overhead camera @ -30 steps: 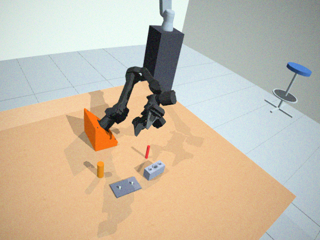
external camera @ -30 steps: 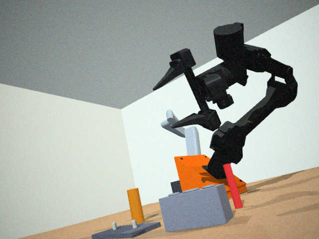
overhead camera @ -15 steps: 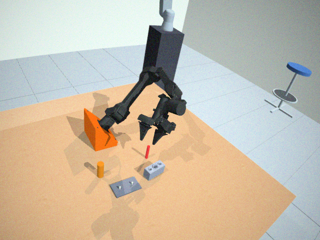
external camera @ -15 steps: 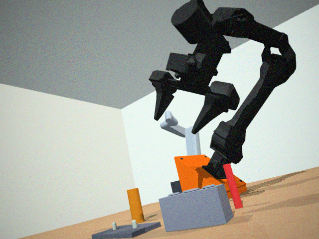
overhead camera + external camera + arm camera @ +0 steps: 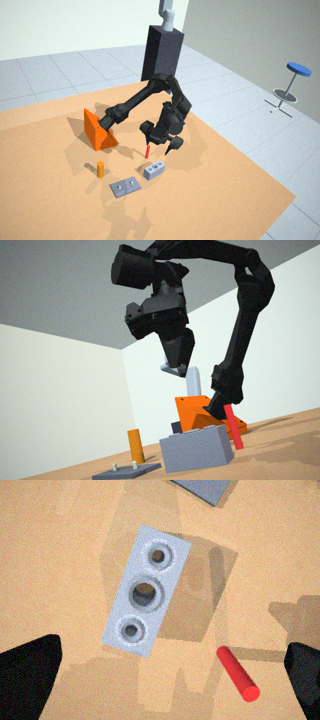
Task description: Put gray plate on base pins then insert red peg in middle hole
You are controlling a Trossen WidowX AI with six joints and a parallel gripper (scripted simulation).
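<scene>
Top: high, oblique, far. Exterior: table-level, looking up. Wrist: downward, near. All share gray plate (image 5: 154,169).

A bare test room, something like a robotics lab, is being shown: an orange-tan surface (image 5: 206,196) is being carried over a grey tiled floor (image 5: 51,74), plain walls (image 5: 77,23) are closing it in, and a blue stool (image 5: 298,69) is standing at the right of the top view.
</scene>
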